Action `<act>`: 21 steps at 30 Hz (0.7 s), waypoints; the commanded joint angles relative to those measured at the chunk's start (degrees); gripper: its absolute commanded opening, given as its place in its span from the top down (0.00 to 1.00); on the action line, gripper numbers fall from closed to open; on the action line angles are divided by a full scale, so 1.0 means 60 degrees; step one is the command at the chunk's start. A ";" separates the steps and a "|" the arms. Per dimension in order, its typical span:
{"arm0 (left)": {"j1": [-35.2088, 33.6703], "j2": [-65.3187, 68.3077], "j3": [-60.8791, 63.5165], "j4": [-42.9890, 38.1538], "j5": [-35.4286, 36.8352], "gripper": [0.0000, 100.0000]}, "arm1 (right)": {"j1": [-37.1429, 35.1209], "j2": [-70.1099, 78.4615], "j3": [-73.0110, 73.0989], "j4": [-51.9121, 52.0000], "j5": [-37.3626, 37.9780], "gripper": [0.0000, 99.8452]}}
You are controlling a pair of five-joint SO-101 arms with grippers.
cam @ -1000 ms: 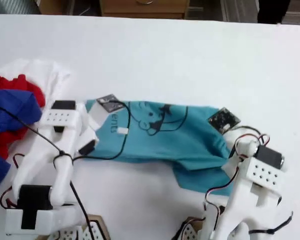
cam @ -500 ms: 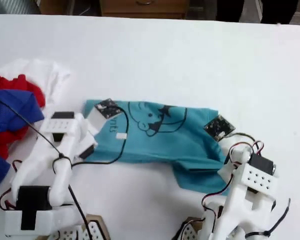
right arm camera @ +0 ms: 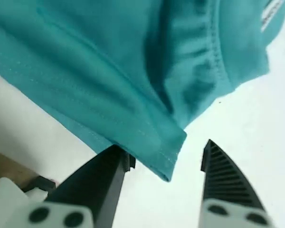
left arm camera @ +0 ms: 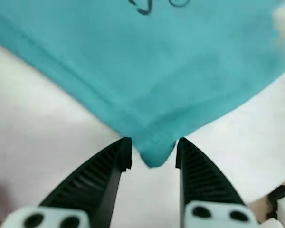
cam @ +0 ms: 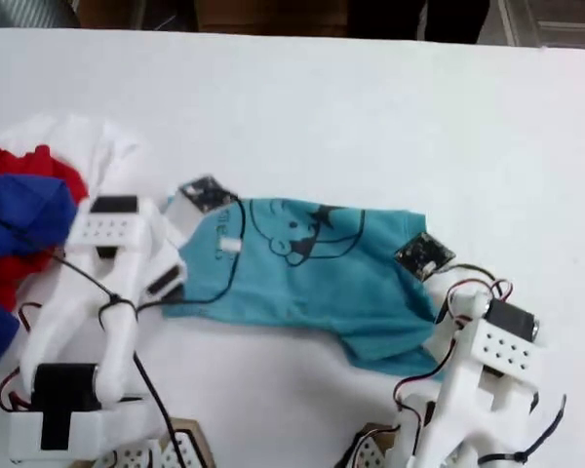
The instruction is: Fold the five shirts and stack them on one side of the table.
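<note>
You had bare surface (cam: pixel 370 107) to pass over beyond the teal shirt (cam: pixel 312 278), along the whole far side. A heap of shirts (cam: pixel 24 210) crowded your left edge.

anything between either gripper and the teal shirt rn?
Nothing visible. The left gripper has its open jaws on either side of one corner of the teal shirt; the right gripper, also open, sits at another corner.

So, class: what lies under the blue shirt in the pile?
A red shirt shows from under the blue shirt on two sides, with a white shirt beyond it. Anything else beneath the blue cloth is covered.
</note>
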 commanded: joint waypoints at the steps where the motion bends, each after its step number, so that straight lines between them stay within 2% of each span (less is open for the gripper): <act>1: -0.0088 -0.0293 -0.1692 0.0747 -0.0015 0.83 | 0.0110 -0.0256 -0.1333 0.0681 -0.0234 0.79; 6: -0.0088 -0.0220 -0.3084 0.1084 0.0000 0.83 | 0.0095 -0.0183 -0.3443 0.1033 -0.1465 0.85; 9: -0.0029 -0.0205 -0.3319 0.0952 0.0103 0.93 | -0.0330 -0.0154 -0.3883 0.0300 -0.2374 0.99; 10: 0.0015 -0.0190 -0.3275 0.0674 0.0366 0.99 | -0.0564 -0.0154 -0.3853 -0.0051 -0.2740 0.98; 12: 0.0205 -0.0190 -0.2996 0.0000 0.0996 0.96 | -0.1194 -0.0007 -0.3795 -0.0711 -0.3473 0.98; 15: 0.0703 0.0132 -0.2498 -0.1143 0.1377 0.97 | -0.2293 0.0784 -0.3810 -0.1780 -0.4484 0.98; 21: 0.1407 0.2652 -0.2645 -0.2725 0.2168 0.97 | -0.3670 0.4051 -0.4088 -0.3773 -0.5509 0.98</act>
